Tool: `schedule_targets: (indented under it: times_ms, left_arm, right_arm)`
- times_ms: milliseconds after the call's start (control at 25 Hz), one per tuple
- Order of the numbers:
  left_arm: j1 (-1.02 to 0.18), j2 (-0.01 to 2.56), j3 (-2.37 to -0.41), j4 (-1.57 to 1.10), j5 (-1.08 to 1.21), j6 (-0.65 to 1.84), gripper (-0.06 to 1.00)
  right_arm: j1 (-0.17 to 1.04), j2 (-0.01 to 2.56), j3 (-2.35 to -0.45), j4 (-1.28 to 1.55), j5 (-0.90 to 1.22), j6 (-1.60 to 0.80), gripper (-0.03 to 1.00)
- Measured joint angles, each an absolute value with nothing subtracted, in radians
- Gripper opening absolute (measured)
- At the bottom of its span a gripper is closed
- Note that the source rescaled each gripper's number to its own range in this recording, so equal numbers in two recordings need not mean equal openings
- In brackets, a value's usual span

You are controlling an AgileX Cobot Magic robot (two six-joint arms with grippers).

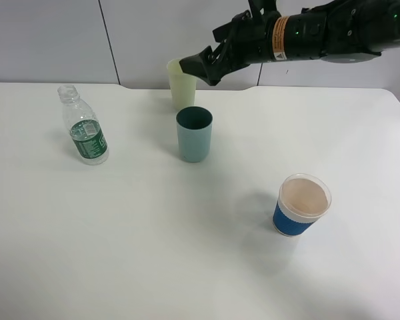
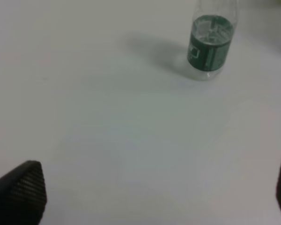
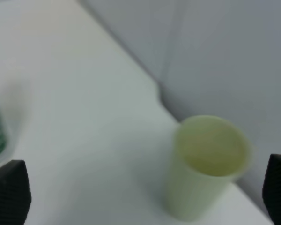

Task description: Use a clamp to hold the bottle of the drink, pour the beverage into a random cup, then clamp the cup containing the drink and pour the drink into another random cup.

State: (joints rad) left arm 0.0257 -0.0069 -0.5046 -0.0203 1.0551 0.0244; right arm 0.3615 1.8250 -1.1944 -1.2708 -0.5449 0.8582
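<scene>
A clear uncapped bottle (image 1: 85, 133) with a green label stands upright at the left; it also shows in the left wrist view (image 2: 210, 42). A pale yellow-green cup (image 1: 181, 85) stands at the back, a teal cup (image 1: 194, 133) just in front of it, and a blue paper cup (image 1: 302, 205) with a white rim at the right front. My right gripper (image 1: 199, 68) is open, held in the air well short of the yellow-green cup; in the right wrist view (image 3: 143, 194) the cup (image 3: 203, 164) stands ahead between the spread fingers. My left gripper (image 2: 150, 197) is open and empty, well short of the bottle.
The white table (image 1: 153, 253) ends at a grey wall (image 1: 53, 40) just behind the yellow-green cup. The right arm (image 1: 320, 30) stretches in from the upper right above the table's back edge. The left arm is out of the exterior view.
</scene>
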Motion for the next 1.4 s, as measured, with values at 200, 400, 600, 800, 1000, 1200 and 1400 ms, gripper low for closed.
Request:
schedule_targets:
  times_ms: [200, 400, 600, 800, 1000, 1200, 1400]
  left_arm:
    - [0.026, -0.007, -0.505, -0.02, 1.055, 0.024, 1.0]
    - [0.026, -0.007, -0.505, -0.02, 1.055, 0.024, 1.0]
    - [0.026, -0.007, -0.505, -0.02, 1.055, 0.024, 1.0]
    - [0.026, -0.007, -0.505, -0.02, 1.055, 0.024, 1.0]
    - [0.026, -0.007, -0.505, -0.02, 1.055, 0.024, 1.0]
    - [0.026, -0.007, -0.505, -0.02, 1.055, 0.024, 1.0]
    - [0.026, -0.007, -0.505, -0.02, 1.055, 0.024, 1.0]
  right_arm:
    - [0.361, 1.725, -1.134, -1.035, -0.331, 0.735, 1.0]
    - [0.361, 1.636, -1.045, -0.695, -0.214, 0.427, 1.0]
    - [0.361, 1.535, -0.962, -0.416, -0.149, 0.244, 1.0]
    - [0.353, 1.415, -0.89, -0.321, -0.091, 0.184, 1.0]
    - [0.303, 1.282, -0.807, -0.304, -0.057, 0.184, 1.0]
    - [0.223, 1.147, -0.735, -0.275, 0.0, 0.184, 1.0]
    - [0.12, 1.011, -0.672, -0.267, 0.027, 0.184, 1.0]
